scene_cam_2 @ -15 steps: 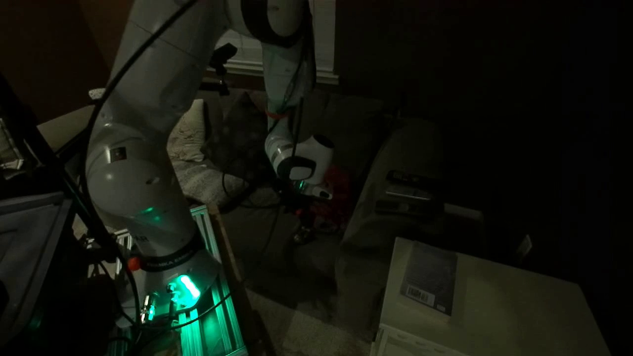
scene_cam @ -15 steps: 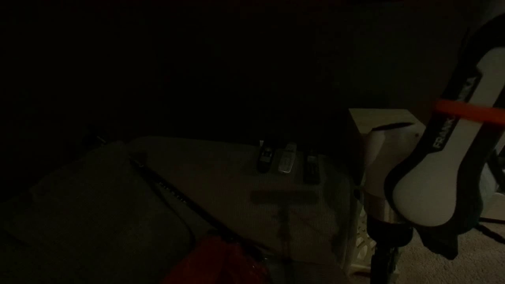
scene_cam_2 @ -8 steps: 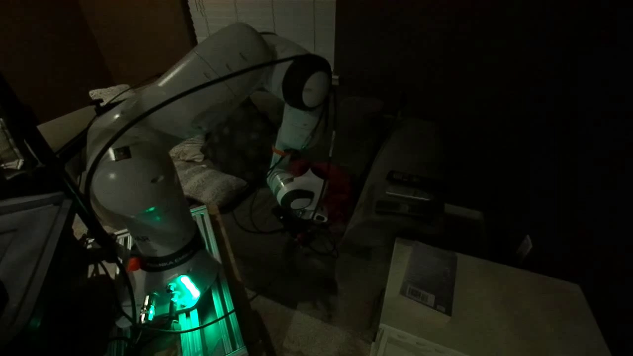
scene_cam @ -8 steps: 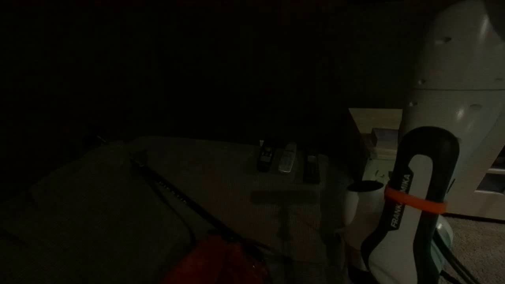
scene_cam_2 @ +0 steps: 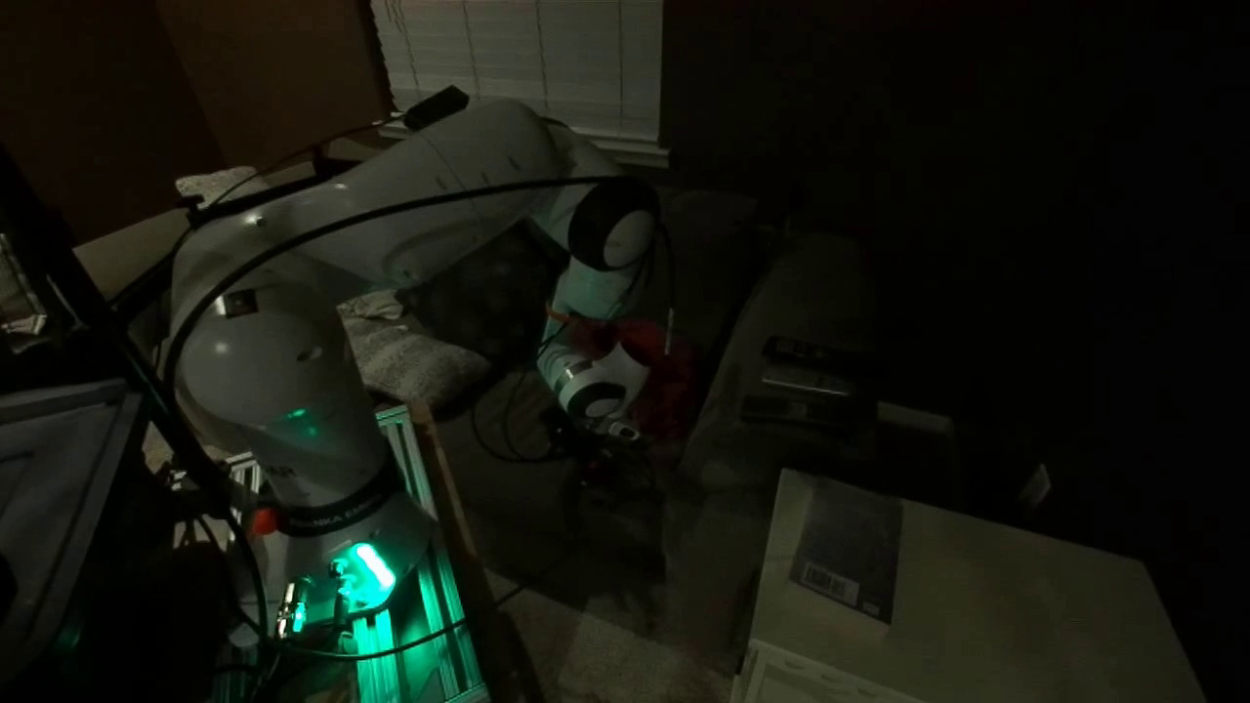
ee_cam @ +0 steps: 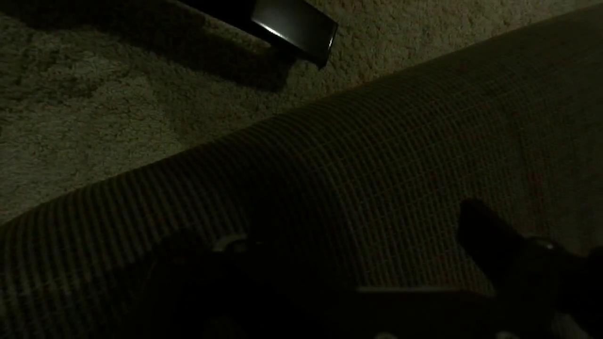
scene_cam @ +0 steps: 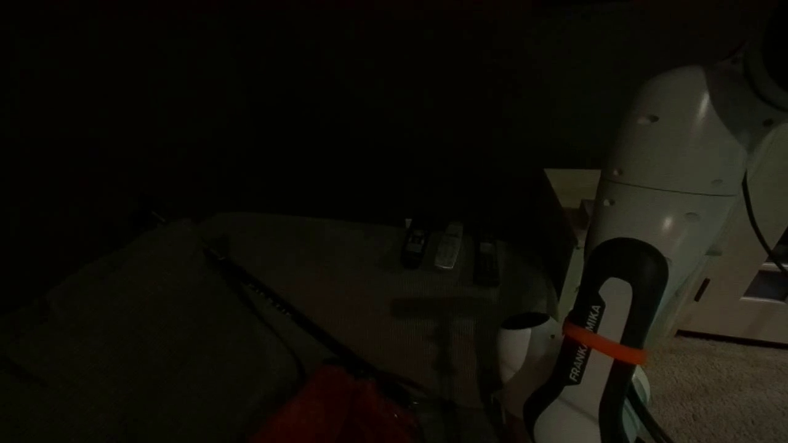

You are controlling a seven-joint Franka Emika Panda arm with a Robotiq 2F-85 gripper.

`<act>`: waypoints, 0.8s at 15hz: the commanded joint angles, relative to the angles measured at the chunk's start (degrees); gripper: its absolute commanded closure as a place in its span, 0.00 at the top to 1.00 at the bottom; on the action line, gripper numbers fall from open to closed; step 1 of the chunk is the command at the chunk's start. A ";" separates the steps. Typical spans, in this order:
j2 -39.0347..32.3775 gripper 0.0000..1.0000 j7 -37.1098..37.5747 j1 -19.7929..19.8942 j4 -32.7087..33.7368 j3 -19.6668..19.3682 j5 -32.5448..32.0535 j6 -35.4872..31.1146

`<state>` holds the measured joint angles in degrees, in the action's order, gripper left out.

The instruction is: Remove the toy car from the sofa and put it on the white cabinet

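Grey-olive sofa (ee_cam: 424, 141) beneath gripper (ee_cam: 377, 212) with parted fingers (ee_cam: 490, 235); too dark to find toy car, presumably yet to lift onto white cabinet (scene_cam_2: 1035, 615).

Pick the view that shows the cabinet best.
An exterior view, with the cabinet up close: most of its top shows, bearing a barcoded item. In an exterior view, the arm hides much of the cabinet; a top corner shows. The wrist view shows none.
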<state>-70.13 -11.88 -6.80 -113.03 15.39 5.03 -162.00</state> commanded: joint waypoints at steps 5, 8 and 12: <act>-6.71 1.00 8.23 -2.54 2.00 0.50 -0.47 -27.89; -8.12 1.00 12.85 -9.26 3.11 -4.25 1.60 -34.80; -10.08 0.74 16.97 -17.16 5.05 -9.31 5.35 -37.53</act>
<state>-77.98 2.14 -18.41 -110.92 8.96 7.37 -197.65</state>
